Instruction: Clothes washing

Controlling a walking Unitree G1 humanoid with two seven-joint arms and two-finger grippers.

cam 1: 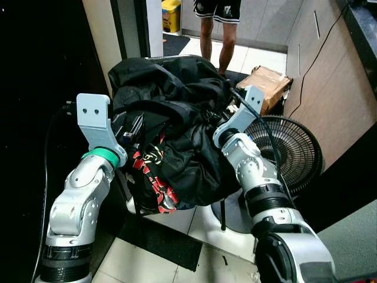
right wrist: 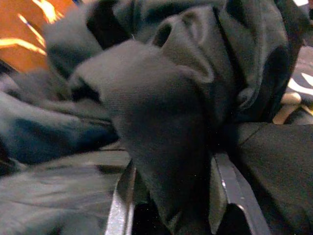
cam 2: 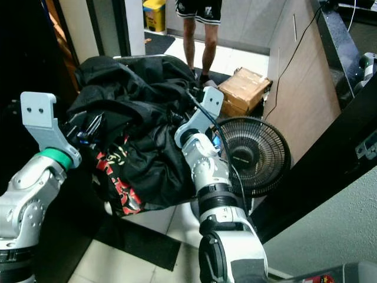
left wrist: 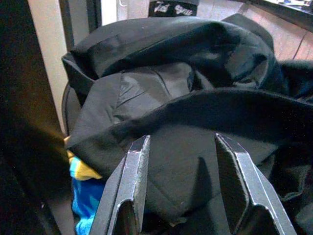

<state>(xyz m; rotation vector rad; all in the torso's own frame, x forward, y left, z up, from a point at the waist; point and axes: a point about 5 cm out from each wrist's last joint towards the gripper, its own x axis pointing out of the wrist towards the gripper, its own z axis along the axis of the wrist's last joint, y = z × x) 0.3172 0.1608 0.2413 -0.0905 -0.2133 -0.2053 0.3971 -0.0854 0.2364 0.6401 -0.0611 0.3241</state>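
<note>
Clothes [cam 1: 177,135], a dark heap, lay between our two arms above the tiled floor [cam 1: 153,253], beside a fan [cam 1: 291,150]. Left wrist view: left hand [left wrist: 181,188] apart against black cloth. Right wrist view: right hand [right wrist: 173,196] clamped on a fold.

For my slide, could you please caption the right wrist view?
Right claw closed on a fold of black clothes.
</note>
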